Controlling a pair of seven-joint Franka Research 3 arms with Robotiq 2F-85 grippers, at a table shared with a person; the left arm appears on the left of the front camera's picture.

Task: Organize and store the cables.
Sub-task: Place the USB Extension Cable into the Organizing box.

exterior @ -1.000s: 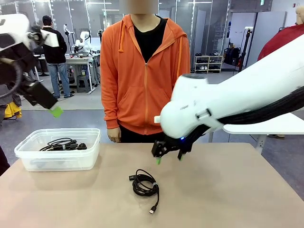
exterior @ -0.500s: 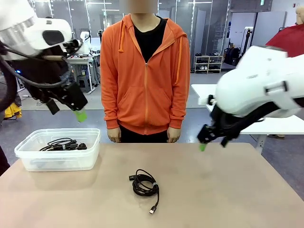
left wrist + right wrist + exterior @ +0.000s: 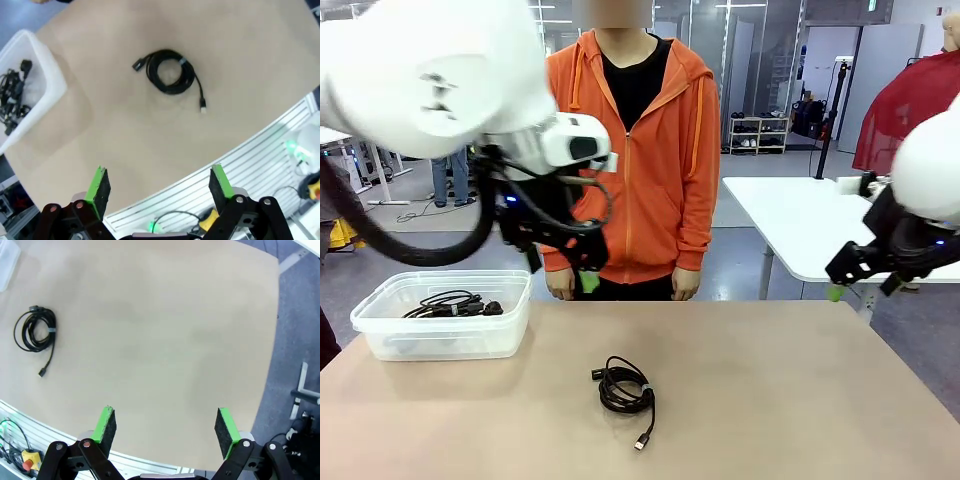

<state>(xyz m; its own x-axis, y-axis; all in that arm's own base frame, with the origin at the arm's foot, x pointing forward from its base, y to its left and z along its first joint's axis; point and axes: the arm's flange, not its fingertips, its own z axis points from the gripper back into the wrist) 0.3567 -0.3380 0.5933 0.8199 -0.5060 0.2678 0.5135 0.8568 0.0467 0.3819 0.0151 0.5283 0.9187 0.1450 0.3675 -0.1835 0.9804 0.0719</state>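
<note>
Seen across a tan table (image 3: 800, 400). At nine o'clock, clear plastic bin (image 3: 445, 318) with tangled black cables (image 3: 450, 304) inside. Above and toward ten o'clock, left tool (image 3: 563, 272) hung over the table's near part, gaping wide, empty. At centre, toward six o'clock, one coiled black cable (image 3: 625, 390) lay flat, plug trailing near. Behind, at twelve o'clock, person in orange hoodie (image 3: 625, 150), standing. At three o'clock, right tool (image 3: 863, 287) hung over the table's right part, spread wide, empty.
</note>
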